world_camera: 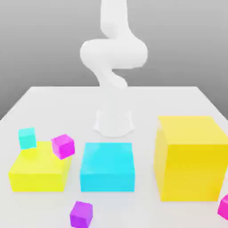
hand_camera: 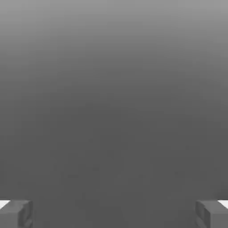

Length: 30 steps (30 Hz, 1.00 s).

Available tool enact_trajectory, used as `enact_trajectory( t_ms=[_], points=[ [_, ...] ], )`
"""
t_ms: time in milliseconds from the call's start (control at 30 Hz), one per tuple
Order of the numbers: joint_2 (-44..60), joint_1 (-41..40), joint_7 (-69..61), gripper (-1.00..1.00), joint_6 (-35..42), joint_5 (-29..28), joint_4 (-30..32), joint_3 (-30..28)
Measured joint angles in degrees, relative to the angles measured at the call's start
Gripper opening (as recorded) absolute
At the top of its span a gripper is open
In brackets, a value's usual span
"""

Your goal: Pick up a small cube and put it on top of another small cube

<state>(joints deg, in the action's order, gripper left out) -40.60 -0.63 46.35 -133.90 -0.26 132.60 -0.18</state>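
Several small cubes lie on the white table (world_camera: 53, 100). A small cyan cube (world_camera: 27, 137) sits at the far corner of a low yellow block (world_camera: 38, 171), on the exterior view's left. A small magenta cube (world_camera: 63, 146) rests tilted at that block's other far corner. A small purple cube (world_camera: 81, 213) lies on the table near the front edge. A small pink cube (world_camera: 224, 207) is cut off at the exterior view's right edge. In the hand view my gripper (hand_camera: 114, 216) is open, its two grey fingertips (hand_camera: 18, 213) far apart, with nothing between them and only a plain grey background beyond.
A cyan block (world_camera: 107, 167) stands in the front middle and a tall yellow block (world_camera: 191, 158) on the exterior view's right. The arm's white base (world_camera: 114, 122) stands behind them, and the arm (world_camera: 113, 53) rises out of the picture's top.
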Motion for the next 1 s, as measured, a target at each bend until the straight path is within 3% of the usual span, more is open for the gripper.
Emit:
enact_trajectory(
  t_ms=[500,1000],
  points=[
    [31.5,-3.4,2.3,0.0,-12.7,-0.5,4.9,-2.0],
    [62.7,-6.8,1.3,0.0,-28.0,3.0,7.2,-2.1]
  ],
)
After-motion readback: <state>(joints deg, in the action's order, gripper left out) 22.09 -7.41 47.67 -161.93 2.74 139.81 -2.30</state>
